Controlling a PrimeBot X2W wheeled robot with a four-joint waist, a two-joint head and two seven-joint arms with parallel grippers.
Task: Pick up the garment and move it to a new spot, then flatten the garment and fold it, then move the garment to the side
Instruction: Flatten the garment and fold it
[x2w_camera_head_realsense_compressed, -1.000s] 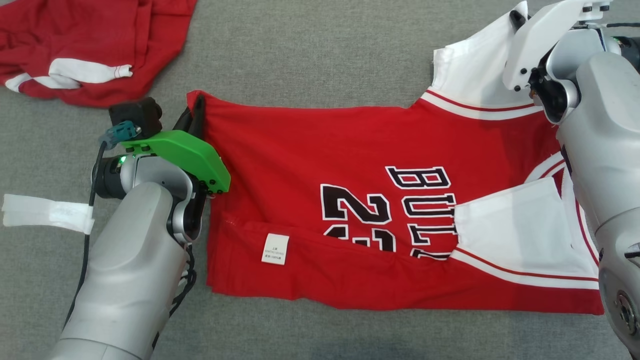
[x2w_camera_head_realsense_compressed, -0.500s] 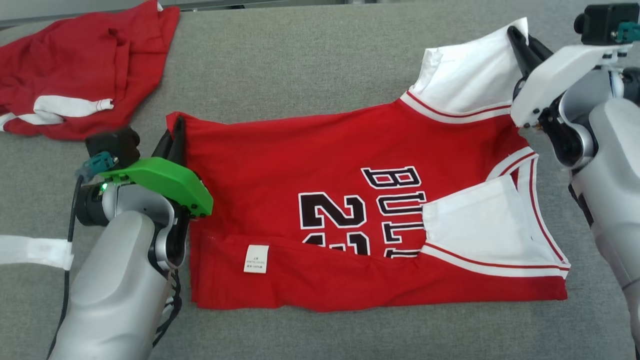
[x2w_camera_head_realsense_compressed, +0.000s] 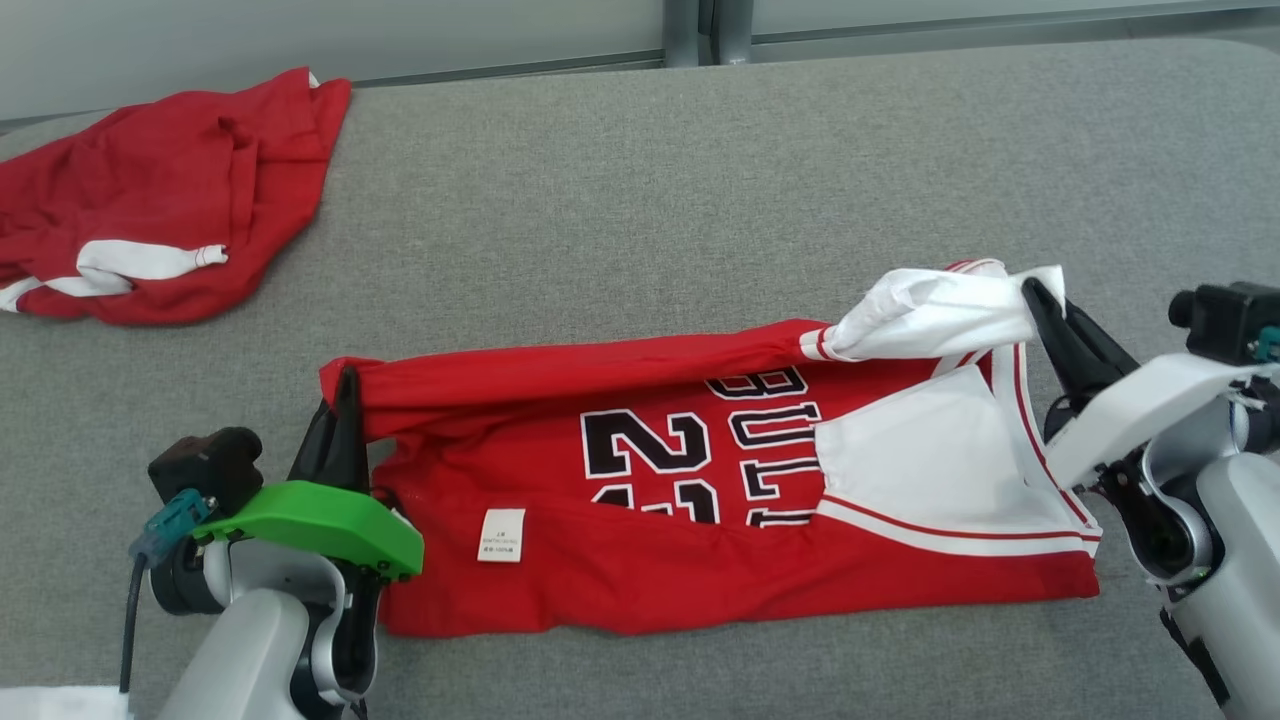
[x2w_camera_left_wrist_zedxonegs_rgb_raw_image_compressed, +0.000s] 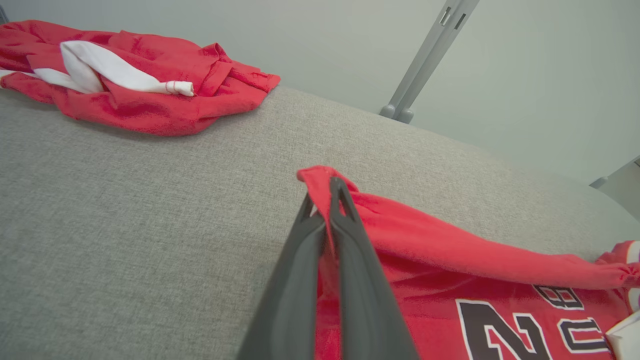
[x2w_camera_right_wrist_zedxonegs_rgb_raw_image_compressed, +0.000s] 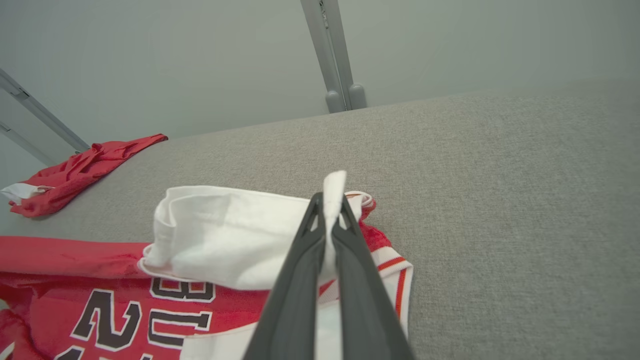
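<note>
Grey table bears the garment, far edge lifted between left gripper and right gripper, both clamped on it.

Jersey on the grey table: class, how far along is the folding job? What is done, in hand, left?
Done: the jersey lies spread, near hem folded up over the numbers, label showing. In hand: left gripper and right gripper each shut on a far-edge corner, lifted off the table. Left: lay that edge down, finish folding, move it aside.
</note>
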